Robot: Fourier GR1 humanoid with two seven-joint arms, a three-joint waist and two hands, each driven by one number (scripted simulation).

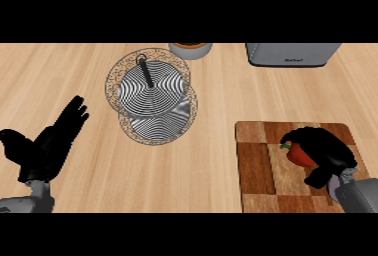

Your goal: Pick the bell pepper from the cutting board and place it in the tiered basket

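Pale wooden counter fills your head view. On the checkered wooden cutting board [255, 165] at right, your right hand [326, 150] curls its fingers over the red bell pepper [297, 155]. The pepper is well apart from the round wire tiered basket [159, 120]. The grasp looks about made; lift, carry and placing remain. Your left hand [48, 145] rests open at the left edge.

Bench [88, 70]: light wood-grain top, planks running front to back, filling the view.
Grey appliance [293, 54]: boxy metal body with a small dark label, far right edge, cut off by the frame; possibly a toaster.
Round grey container [190, 49]: far centre, brownish-orange inside, only partly visible.
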